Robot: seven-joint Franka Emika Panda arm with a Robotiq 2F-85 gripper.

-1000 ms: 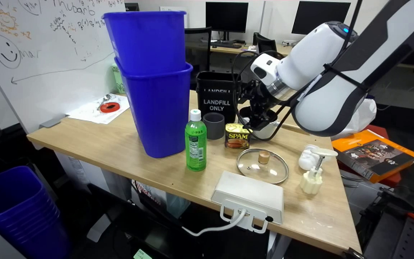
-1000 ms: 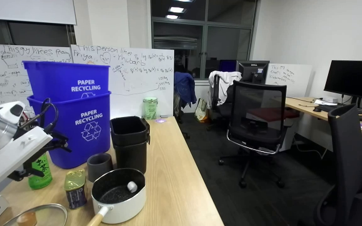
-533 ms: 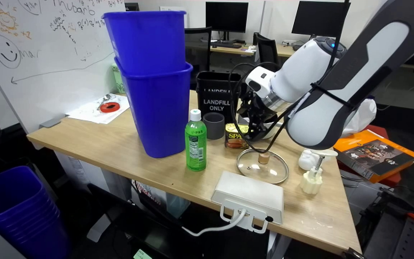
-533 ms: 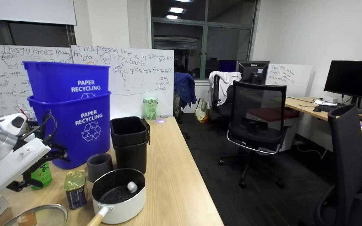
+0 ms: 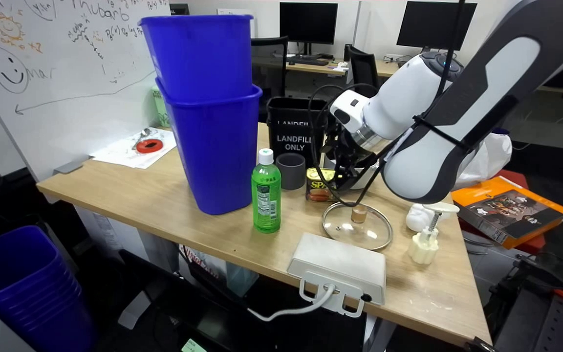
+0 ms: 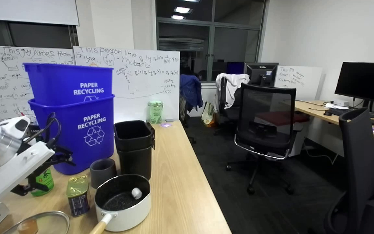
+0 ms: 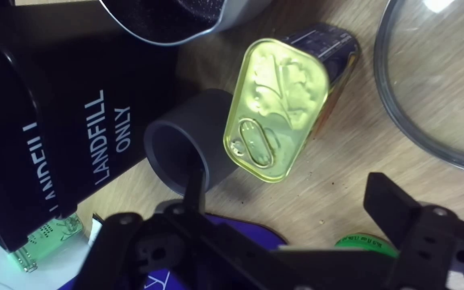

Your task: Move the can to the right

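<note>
My can (image 7: 282,102) stands upright on the table (image 5: 223,232), a rounded-corner SPAM tin with its gold pull-tab top facing up. A dark grey cup (image 7: 216,125) is close by one side of it, touching or not I can't tell, and the white pot (image 6: 128,216) is just beside it on another. My fingers (image 7: 389,211) are spread wide and have hold of nothing. They slant down toward the can without reaching around it; how deep the gap is, I can't judge well. I take the wide spread as meant to straddle the can's body before closing, so the move itself isn't begun.

The pot shows to the can's right in both exterior views, and in an exterior view the glass lid (image 5: 357,230) lies on that side too. Whose right the task means I can't say, but with those neighbours I'd lift rather than slide. In the wrist view one finger overlaps the cup's mouth, so coming straight down could catch its rim; I'd shift away from the cup first. Behind cup and pot, the black landfill bins (image 5: 293,134) close off that side. The green bottle (image 5: 266,200) and the stacked blue bins (image 5: 218,146) stand farther off and matter mainly if I swing that way.
</note>
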